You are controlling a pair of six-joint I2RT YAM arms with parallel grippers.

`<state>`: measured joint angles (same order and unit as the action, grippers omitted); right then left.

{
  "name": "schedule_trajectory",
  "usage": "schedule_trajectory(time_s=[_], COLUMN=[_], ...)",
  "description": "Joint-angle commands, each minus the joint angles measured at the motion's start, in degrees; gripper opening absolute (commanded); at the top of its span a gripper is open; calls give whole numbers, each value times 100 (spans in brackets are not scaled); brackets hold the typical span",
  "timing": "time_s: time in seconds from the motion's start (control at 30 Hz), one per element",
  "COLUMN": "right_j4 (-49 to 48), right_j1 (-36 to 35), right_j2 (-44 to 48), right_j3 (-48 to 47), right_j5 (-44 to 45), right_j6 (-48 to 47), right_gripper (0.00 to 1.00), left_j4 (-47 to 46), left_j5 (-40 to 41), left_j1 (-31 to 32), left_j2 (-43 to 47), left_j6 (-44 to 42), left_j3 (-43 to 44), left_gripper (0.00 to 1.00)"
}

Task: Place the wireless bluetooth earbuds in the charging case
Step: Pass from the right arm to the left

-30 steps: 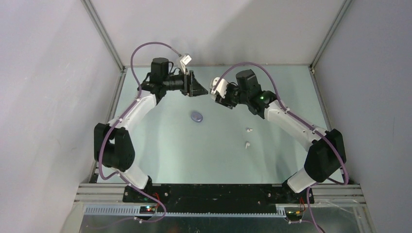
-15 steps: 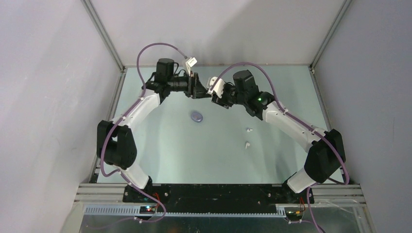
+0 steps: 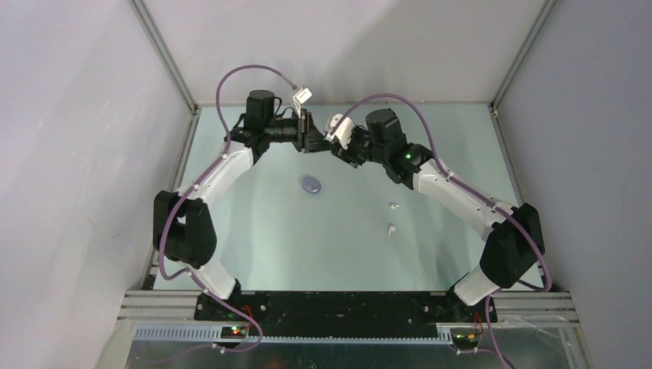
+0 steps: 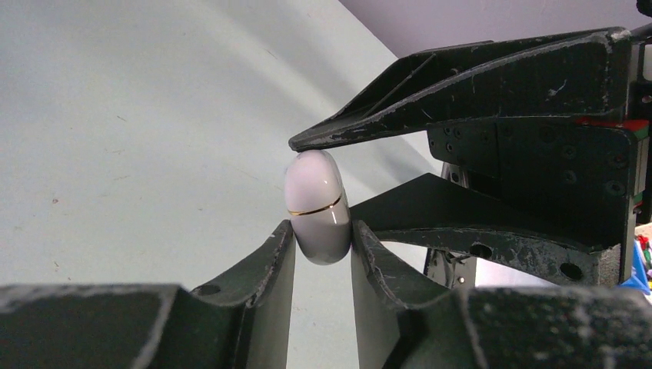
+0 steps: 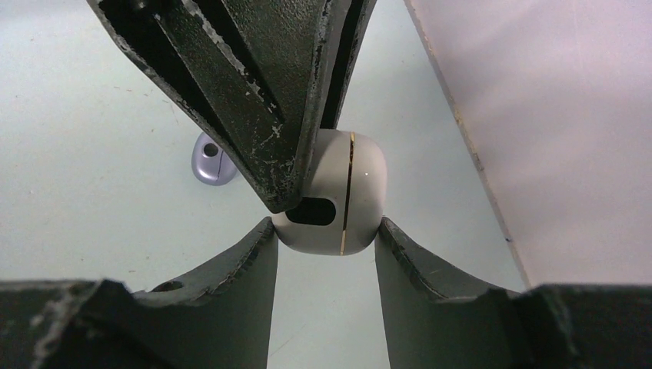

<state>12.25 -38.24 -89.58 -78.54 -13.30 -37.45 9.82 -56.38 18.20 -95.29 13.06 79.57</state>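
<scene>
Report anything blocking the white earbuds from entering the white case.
The white case itself, gripped by the left gripper with the right gripper around it, is shut along its gold seam. The white earbuds lie on the table.

The white charging case (image 4: 317,204) is a smooth rounded pebble with a thin gold seam around it. It is shut and held in the air beyond the purple charging case (image 3: 311,184), clamped between the left gripper (image 4: 323,227) and the right gripper (image 5: 323,223). The purple charging case, a small oval, lies flat on the table (image 3: 269,231). Two white earbuds (image 3: 394,206) (image 3: 391,229) lie to its right, near each other but apart.
</scene>
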Motion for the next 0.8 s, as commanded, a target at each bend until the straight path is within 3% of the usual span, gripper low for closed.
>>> schedule_trajectory(time_s=[0.0, 0.47, 0.6, 0.7, 0.77], right_j4=[-461, -641, -629, -510, -166], right_j1=[-146, -251, -247, -247, -158], right_j2=[-5, -123, -138, -150, -96], right_j3=[-350, -402, -407, -427, -530], right_j5=[-52, -2, 14, 11, -185], right_j6=[192, 196, 203, 136, 231], right_gripper=[33, 33, 34, 45, 52], left_j4=[-307, -412, -482, -848, -1261], left_j5=[-206, -352, -449, -570, -675], left_j1=[39, 33, -2, -31, -84], left_j2=[27, -139, -198, -195, -139], left_j6=[50, 173, 234, 389, 517], left_j3=[-2, 110, 129, 45, -142], left_gripper=[33, 38, 26, 9, 3])
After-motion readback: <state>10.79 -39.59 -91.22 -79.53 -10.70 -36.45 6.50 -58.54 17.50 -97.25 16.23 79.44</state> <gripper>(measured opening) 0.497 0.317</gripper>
